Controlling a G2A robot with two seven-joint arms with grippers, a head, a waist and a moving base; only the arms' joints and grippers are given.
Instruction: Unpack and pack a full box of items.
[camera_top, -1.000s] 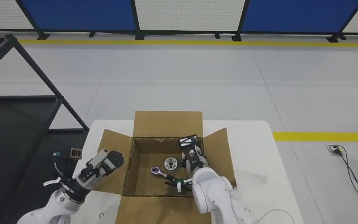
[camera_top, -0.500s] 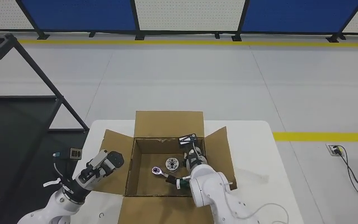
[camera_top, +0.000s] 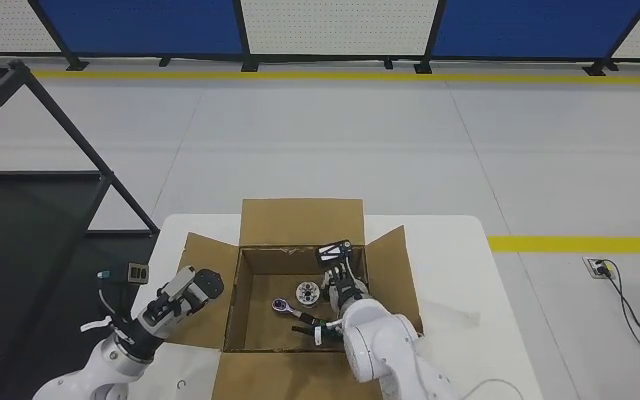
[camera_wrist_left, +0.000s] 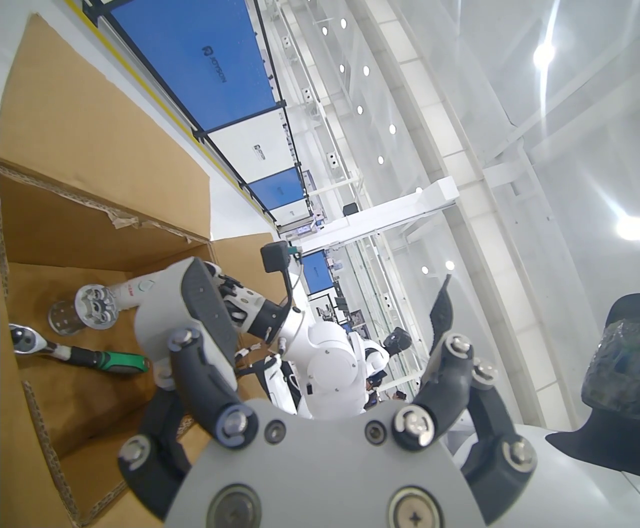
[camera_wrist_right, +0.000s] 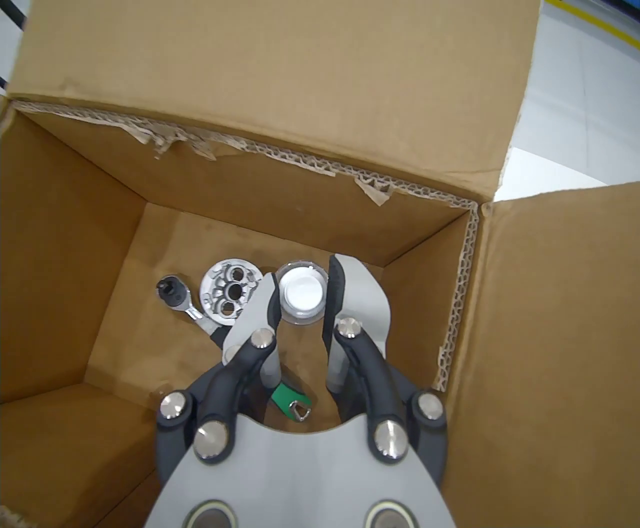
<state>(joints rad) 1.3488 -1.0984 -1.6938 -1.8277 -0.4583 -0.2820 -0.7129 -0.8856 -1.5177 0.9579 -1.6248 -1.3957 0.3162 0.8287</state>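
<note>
Box (camera_top: 300, 215), lower centre: right gripper (camera_wrist_right: 303, 274) closed on white-capped jar (camera_wrist_right: 300, 295), nudged slightly left since earlier. Left gripper (camera_wrist_left: 322, 280), lower left: released, empty. I log ratchet (camera_wrist_right: 172, 294) unmoved.

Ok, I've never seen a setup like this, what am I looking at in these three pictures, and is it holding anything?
It's a two-armed robot at a white table. One picture looks down from above its arms; the other two come from cameras on its wrists. An open cardboard box holds a green-handled ratchet, a round metal part and a small white-topped jar. The right gripper is closed on the jar; the left gripper is open beside the box. The jar is held.
</note>
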